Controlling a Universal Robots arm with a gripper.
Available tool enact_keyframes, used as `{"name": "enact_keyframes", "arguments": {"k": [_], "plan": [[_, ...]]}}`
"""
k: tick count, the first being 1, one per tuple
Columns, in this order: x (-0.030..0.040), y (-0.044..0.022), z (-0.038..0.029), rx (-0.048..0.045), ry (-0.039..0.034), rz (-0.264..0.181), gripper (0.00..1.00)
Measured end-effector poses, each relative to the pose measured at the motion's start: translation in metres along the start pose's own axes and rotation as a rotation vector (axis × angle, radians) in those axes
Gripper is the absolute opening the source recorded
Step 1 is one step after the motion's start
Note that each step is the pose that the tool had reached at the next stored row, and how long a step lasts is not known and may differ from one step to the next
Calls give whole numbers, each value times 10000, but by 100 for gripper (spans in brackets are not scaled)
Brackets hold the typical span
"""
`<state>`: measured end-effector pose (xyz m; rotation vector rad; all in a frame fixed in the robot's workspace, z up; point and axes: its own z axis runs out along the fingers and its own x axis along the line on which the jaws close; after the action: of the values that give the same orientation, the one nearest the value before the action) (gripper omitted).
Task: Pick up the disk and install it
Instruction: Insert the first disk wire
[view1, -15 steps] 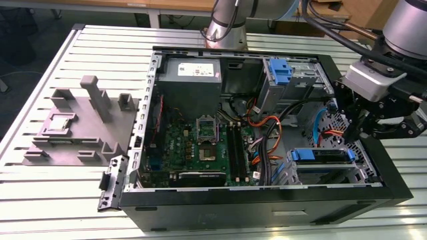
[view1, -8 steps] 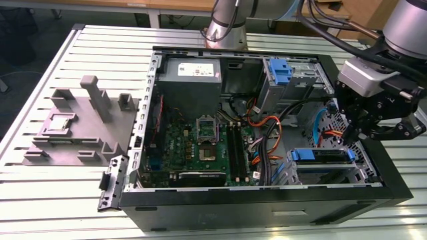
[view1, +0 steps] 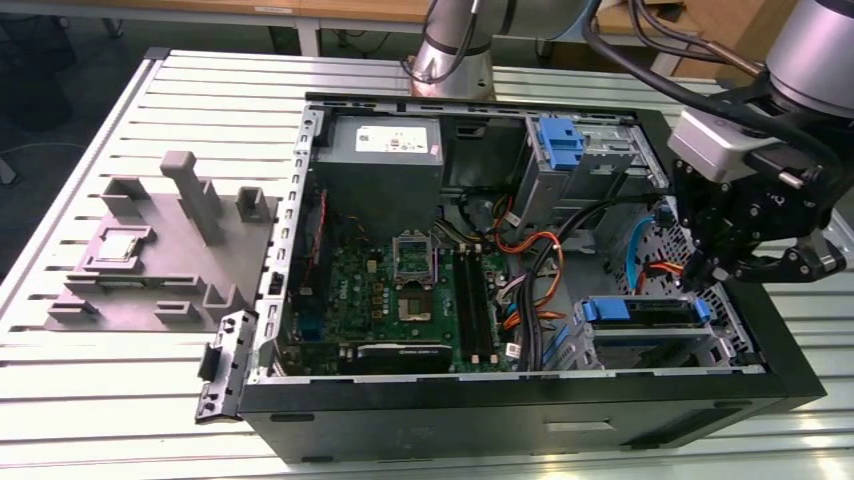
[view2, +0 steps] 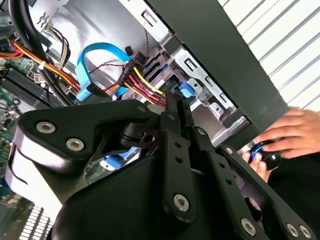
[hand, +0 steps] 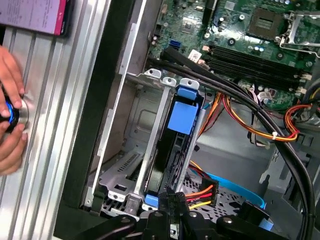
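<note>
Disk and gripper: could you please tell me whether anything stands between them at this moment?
Nothing visible does. The gripper sits right at the end of the disk, which stands in the drive bay; the power cables lie just beside it.

I can't read any text from here. The white sticker (view1: 383, 139) on the grey power supply box (view1: 380, 148) in the exterior view carries print, but it's too small for me to make out. The white tag (hand: 194, 53) on a black cable in the first wrist view has dark marks that I can't read. The motherboard (view1: 400, 290) has markings I can't make out in any view. The pink-edged sheet (hand: 34, 15) on the desk (hand: 45, 125) in the first wrist view has faint lines of print, unreadable. No numbers, no signs, no labels I can read anywhere.
</note>
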<state>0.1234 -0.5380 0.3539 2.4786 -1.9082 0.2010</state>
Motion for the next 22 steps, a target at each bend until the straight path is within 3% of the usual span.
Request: {"name": "enact_keyframes", "arguments": {"k": [10,22], "plan": [[-1,0,2,-154,56,962,17],[-8,-1,5,-338,155,2442,17]]}}
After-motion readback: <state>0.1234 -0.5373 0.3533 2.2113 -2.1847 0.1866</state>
